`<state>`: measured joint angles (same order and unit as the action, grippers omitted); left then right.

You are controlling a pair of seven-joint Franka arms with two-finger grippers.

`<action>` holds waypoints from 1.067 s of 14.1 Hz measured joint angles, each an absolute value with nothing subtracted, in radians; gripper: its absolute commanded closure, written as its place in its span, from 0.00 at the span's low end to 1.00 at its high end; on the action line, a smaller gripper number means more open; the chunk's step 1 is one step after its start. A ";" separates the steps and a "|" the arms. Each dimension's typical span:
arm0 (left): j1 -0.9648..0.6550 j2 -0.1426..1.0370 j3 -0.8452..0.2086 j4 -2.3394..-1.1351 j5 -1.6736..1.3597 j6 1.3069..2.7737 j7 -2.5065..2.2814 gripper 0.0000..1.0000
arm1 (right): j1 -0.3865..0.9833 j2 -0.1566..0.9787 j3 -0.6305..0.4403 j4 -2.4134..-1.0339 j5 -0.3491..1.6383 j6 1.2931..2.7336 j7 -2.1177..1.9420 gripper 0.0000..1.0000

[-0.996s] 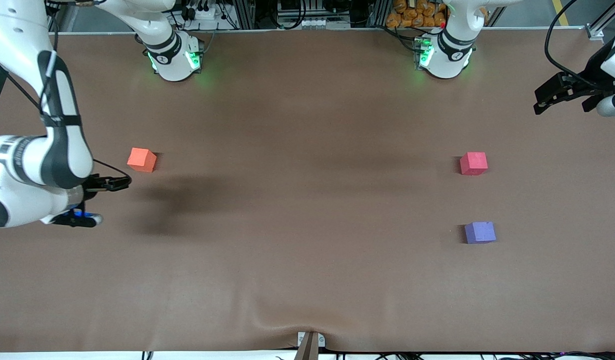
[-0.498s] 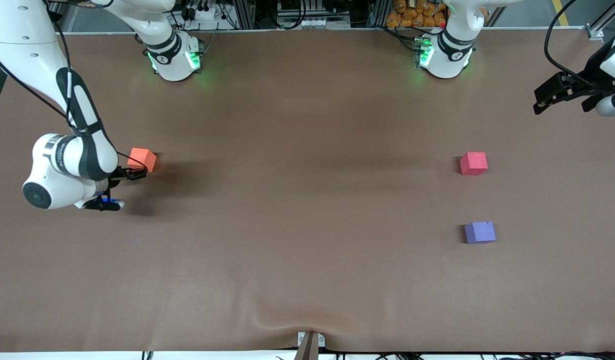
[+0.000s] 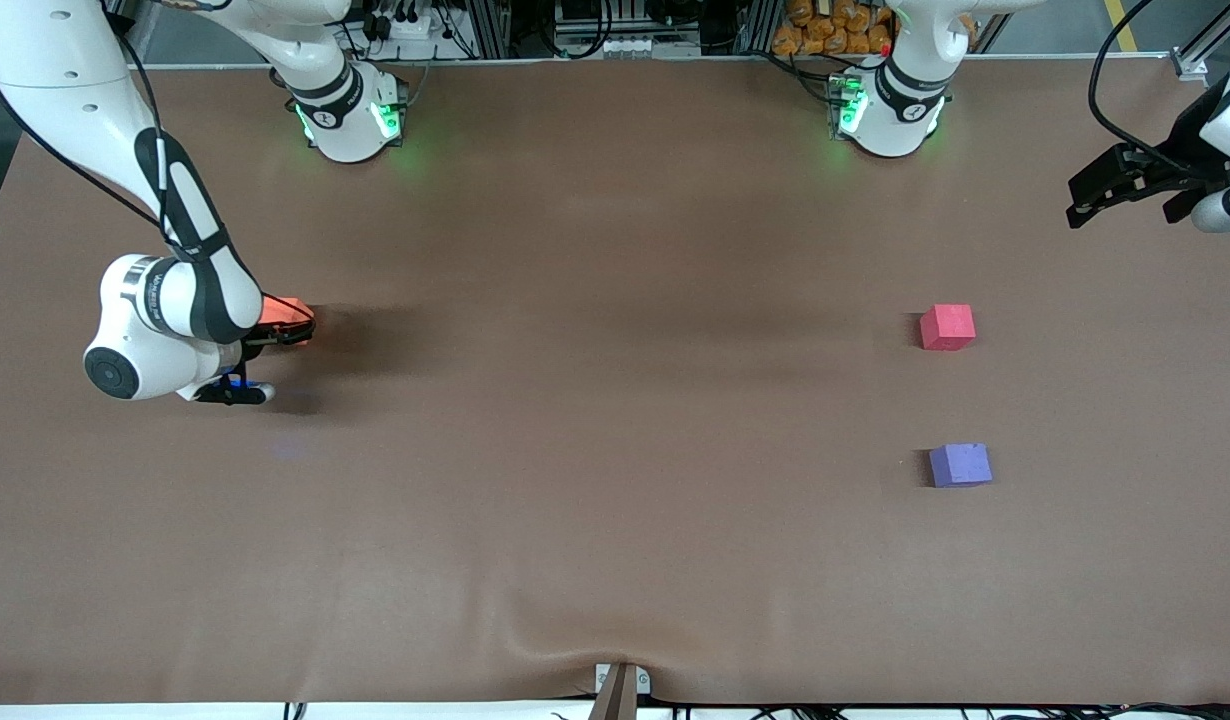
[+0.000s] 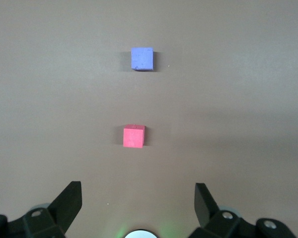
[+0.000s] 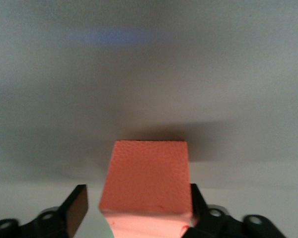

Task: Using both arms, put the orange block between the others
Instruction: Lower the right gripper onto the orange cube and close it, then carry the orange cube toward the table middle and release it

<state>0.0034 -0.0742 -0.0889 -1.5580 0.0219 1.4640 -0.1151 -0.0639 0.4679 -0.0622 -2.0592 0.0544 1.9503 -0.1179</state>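
The orange block (image 3: 293, 312) sits on the table near the right arm's end, partly hidden by that arm's wrist. My right gripper (image 3: 283, 336) is low at the table with its jaws on either side of the orange block (image 5: 149, 173). One finger (image 5: 197, 203) touches the cube's side; a narrow gap separates the other finger (image 5: 78, 206) from it. The red-pink cube (image 3: 947, 327) and the purple cube (image 3: 960, 465) lie apart near the left arm's end, the purple one nearer the front camera. My left gripper (image 3: 1083, 205) waits open and empty above that end's edge.
The brown table mat (image 3: 615, 450) has a raised wrinkle at its front edge beside a small bracket (image 3: 620, 685). Both green-lit arm bases (image 3: 350, 120) stand along the edge farthest from the camera. The left wrist view shows the red-pink cube (image 4: 133, 136) and the purple cube (image 4: 141, 59).
The right arm has swung in and down to the orange block, so its jaws now straddle the cube and have narrowed. The left arm and the other two cubes have not moved.
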 measured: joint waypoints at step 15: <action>0.003 -0.074 -0.089 -1.558 0.022 1.456 -0.115 0.00 | -0.155 0.417 -0.149 -2.048 0.052 1.919 -0.092 1.00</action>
